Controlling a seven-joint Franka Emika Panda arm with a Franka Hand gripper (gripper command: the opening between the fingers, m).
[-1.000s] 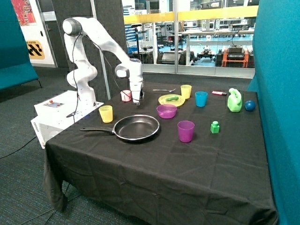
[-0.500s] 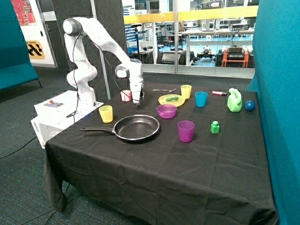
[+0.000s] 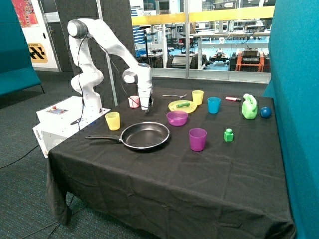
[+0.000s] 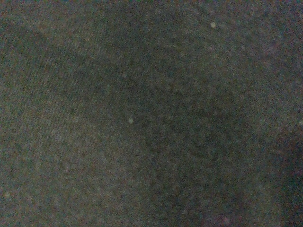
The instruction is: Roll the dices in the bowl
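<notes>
A glass-fronted workshop sits behind a table [image 3: 164, 174] draped in black cloth, with teal screens to either side. The largest thing on it is the black frying pan [image 3: 144, 135] near the middle; to its right stand the purple cup [image 3: 197, 139] and a small green block [image 3: 228, 135]. Just beyond the pan is the bowl [image 3: 177, 118], translucent purple, low and wide, with a yellow plate [image 3: 182, 105] behind it. The gripper [image 3: 145, 107] hangs low over the cloth at the far left, just beside a pink cup [image 3: 133, 101] and well apart from the bowl; whether its jaws stand wide or narrow I cannot tell, and the wrist view shows only dark cloth. The dices are too small to make out anywhere. I judge the bowl light, thin and stiff, likely slippery on its wall, so a pinch across the rim would serve best; the dices, if inside, would rattle loose at a gentle tilt. Against the earlier pictures nothing has shifted: arm and objects lie as they did.
</notes>
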